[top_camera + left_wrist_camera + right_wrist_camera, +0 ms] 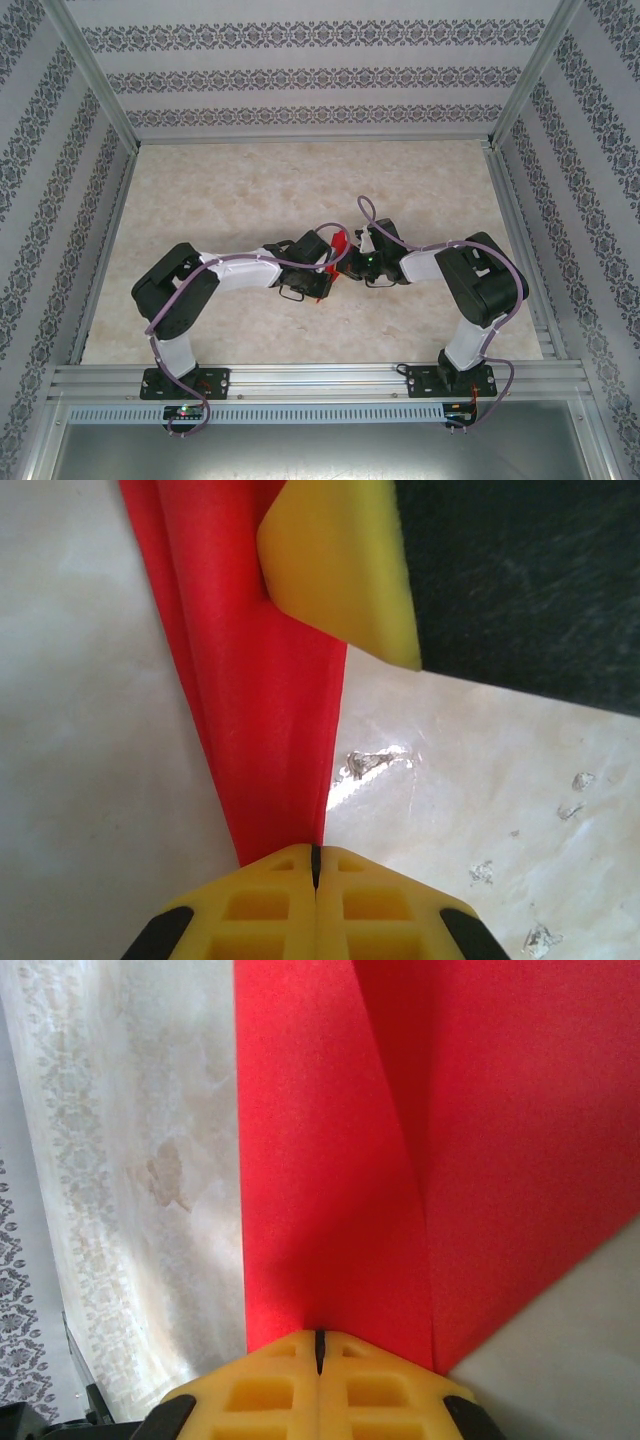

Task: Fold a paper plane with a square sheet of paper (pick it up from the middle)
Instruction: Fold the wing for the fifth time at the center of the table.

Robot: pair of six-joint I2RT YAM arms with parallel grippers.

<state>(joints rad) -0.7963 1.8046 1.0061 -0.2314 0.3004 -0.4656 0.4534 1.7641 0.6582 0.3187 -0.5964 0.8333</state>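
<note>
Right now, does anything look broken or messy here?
Nothing looks spilled. The red paper is pinched by the left gripper and the right gripper, creased, with no tear showing. The one odd thing: small silvery chipped marks on the table beside the paper, as if its surface were scratched.

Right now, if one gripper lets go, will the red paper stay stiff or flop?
Probably flop: the red paper is thin and bends in soft folds between the left gripper and the right gripper. Likely very light, since it is just a sheet of paper. Hard pulling may tear it.
</note>
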